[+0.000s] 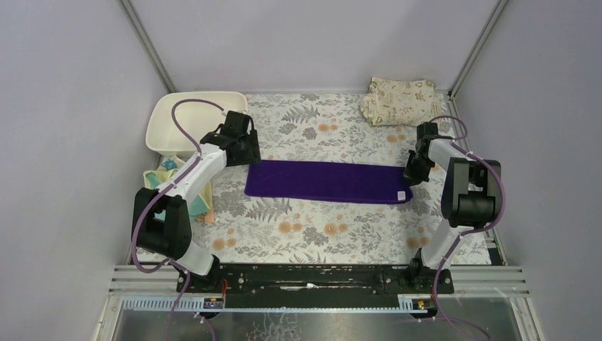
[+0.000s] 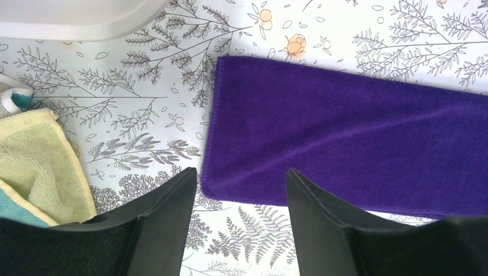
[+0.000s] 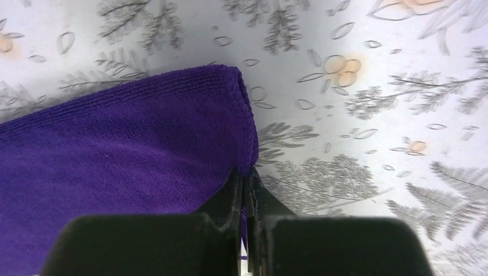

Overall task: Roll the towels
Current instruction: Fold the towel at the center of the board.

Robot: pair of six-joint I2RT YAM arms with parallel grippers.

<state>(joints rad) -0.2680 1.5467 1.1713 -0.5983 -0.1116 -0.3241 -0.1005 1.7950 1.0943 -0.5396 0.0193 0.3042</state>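
A dark purple towel lies flat as a long strip across the middle of the leaf-printed table. My right gripper is shut on the towel's right end edge, with purple cloth pinched between its fingers; the same gripper sits at the strip's right end in the top view. My left gripper hangs open just above the far left corner of the purple towel, holding nothing. A pale yellow towel and a teal towel lie in a pile at the left.
A white tub stands at the back left, behind the left arm. A beige leaf-printed folded cloth lies at the back right. Grey walls close in both sides.
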